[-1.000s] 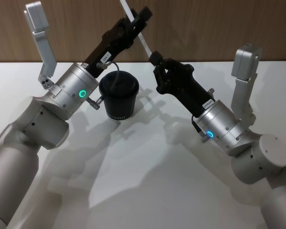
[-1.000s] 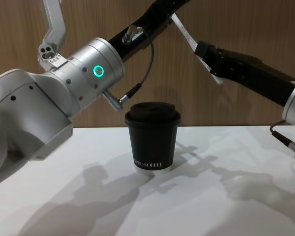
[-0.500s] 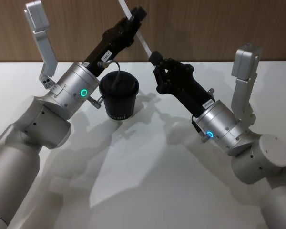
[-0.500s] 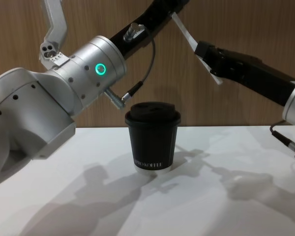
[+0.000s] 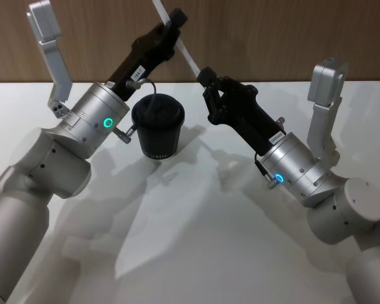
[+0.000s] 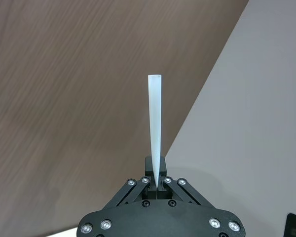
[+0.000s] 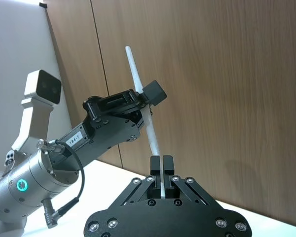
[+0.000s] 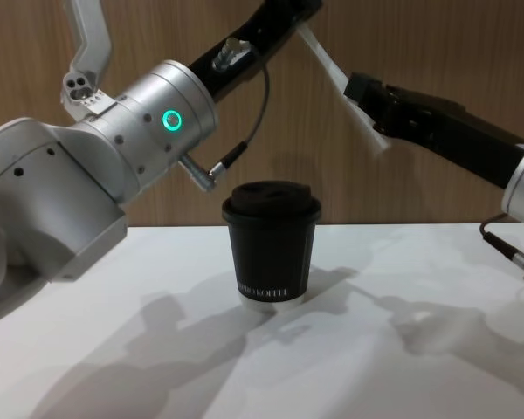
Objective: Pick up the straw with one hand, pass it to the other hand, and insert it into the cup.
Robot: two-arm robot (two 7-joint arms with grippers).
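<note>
The thin white straw hangs slanted in the air above and behind the black lidded cup, which stands upright on the white table. My left gripper is shut on the straw's upper part; its wrist view has the straw rising from between the closed fingers. My right gripper is shut on the straw's lower part, seen in its wrist view as straw running from my right gripper up through my left gripper. From the chest, the straw is high above the cup.
A wood-panelled wall stands right behind the table's far edge. The white tabletop stretches out in front of the cup. Both arms cross the space to the left and right of the cup.
My left arm has shifted slightly left and up, tilting the straw's top a little leftward. My right gripper and the cup have stayed put.
</note>
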